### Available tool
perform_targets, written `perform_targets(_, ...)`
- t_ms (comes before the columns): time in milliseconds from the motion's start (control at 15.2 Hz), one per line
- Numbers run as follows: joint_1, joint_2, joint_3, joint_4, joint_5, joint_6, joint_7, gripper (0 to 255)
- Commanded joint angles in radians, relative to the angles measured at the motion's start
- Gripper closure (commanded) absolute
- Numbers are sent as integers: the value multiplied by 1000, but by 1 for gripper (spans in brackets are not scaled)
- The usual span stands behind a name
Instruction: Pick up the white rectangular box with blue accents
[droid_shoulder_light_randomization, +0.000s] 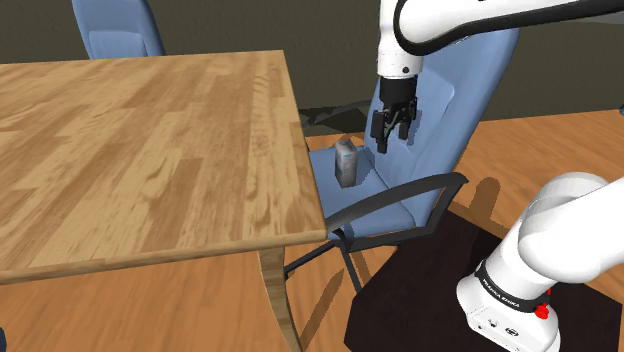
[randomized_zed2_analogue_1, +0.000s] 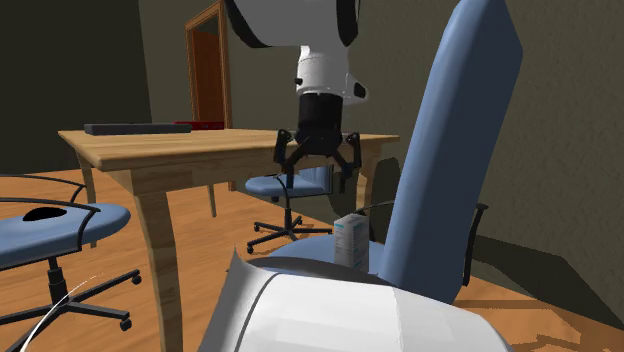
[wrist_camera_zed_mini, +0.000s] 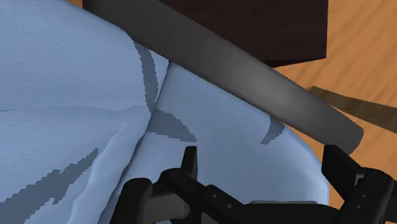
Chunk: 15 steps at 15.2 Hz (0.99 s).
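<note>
Blue chair seat (droid_shoulder_light_randomization: 385, 192) carries the white box with blue accents (droid_shoulder_light_randomization: 346, 163), which stands upright on the cushion. Black end effector (droid_shoulder_light_randomization: 392, 140) hangs above the seat, higher than the box and off to one side of it, fingers spread wide, holding nothing. Step in hand: approach. The next move likely calls for centring over the box, then descending.

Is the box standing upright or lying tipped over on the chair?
Upright. The box stands on its short end on the chair seat, taller than wide in both exterior views.
</note>
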Motion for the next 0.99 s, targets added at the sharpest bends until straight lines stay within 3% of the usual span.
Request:
perform_targets(0,-10,63,-5,12,-13,63,-9,0)
perform_targets(924,-60,538,-35,256,-90,373,-30,0)
